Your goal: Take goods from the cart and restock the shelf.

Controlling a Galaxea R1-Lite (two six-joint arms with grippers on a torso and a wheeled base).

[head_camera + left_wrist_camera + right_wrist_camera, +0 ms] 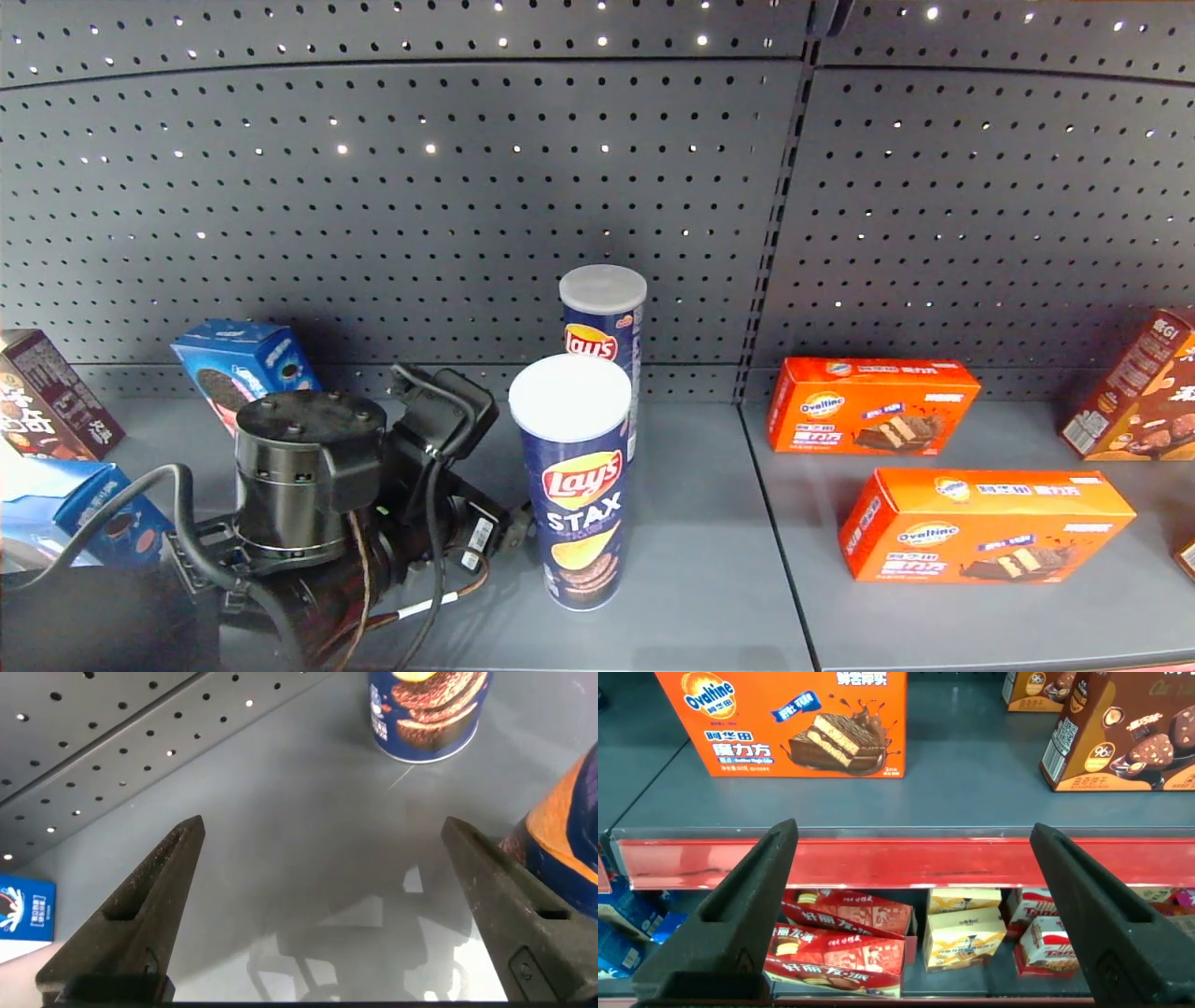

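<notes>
Head view: chip can upright near the front edge of the shelf. My left gripper, wide and empty, sits beside it — placing looks done; next, back out without nudging it. My right gripper gapes wide too.

Grey shelf, bearing two upright cans mid-way: front chip can just before rear chip can. Rightward, two orange boxes; leftward, tilted blue cookie box.
</notes>
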